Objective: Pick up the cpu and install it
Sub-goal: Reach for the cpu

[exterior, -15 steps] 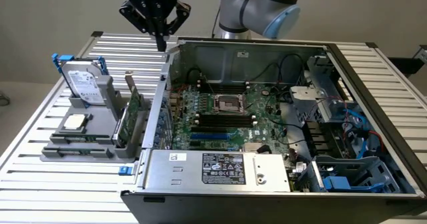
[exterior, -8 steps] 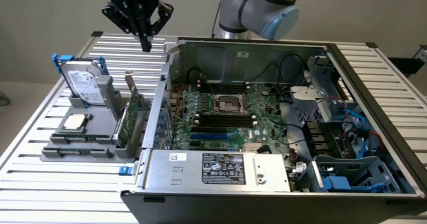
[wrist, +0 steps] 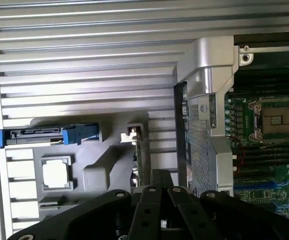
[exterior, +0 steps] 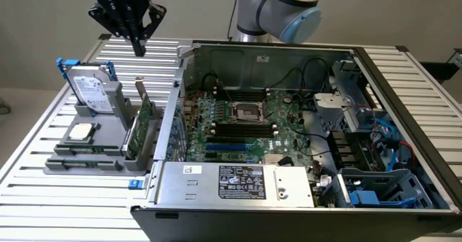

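The cpu [exterior: 82,131] [wrist: 56,174] is a small flat silvery square lying in a recess of the grey parts holder [exterior: 94,155] at the exterior view's left. My black gripper [exterior: 138,50] hangs high above the slatted table behind that holder, shut, with nothing between its fingers. Its dark linkage [wrist: 159,210] fills the edge of the wrist view. Inside the open computer case, the metal socket frame [exterior: 245,112] [wrist: 277,119] sits on the green motherboard with its dark centre bare.
A silver hard drive with blue handles [exterior: 90,90] [wrist: 49,136] stands upright in the holder, and a green card [exterior: 148,112] stands on edge beside it. The case wall [exterior: 177,90] rises between holder and motherboard. The arm's base [exterior: 278,9] is behind the case.
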You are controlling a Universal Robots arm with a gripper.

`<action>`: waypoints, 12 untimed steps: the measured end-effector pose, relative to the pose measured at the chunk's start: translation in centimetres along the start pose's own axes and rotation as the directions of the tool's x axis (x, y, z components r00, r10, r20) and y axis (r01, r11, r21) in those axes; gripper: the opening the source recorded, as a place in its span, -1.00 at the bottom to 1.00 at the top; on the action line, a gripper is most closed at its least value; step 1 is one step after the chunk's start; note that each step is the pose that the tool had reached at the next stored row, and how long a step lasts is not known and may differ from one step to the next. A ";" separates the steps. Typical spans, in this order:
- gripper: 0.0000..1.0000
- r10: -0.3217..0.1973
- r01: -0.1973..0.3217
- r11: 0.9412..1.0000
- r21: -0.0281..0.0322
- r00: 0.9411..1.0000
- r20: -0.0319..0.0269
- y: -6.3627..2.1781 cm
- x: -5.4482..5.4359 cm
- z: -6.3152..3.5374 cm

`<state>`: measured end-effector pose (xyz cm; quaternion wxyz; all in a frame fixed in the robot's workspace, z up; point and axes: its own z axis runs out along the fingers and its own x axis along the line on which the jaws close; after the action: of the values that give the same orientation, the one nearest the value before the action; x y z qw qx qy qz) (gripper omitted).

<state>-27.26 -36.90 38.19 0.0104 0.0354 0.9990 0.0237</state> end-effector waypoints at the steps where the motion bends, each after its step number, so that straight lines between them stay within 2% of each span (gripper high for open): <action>1: -0.79 0.000 0.000 1.000 0.000 1.000 0.000 -0.03 0.5 0.02; 12: -0.79 0.000 0.000 1.000 0.000 1.000 0.000 -0.36 5.4 0.34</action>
<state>-32.71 -36.86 37.73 0.0104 0.0354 0.9990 0.0237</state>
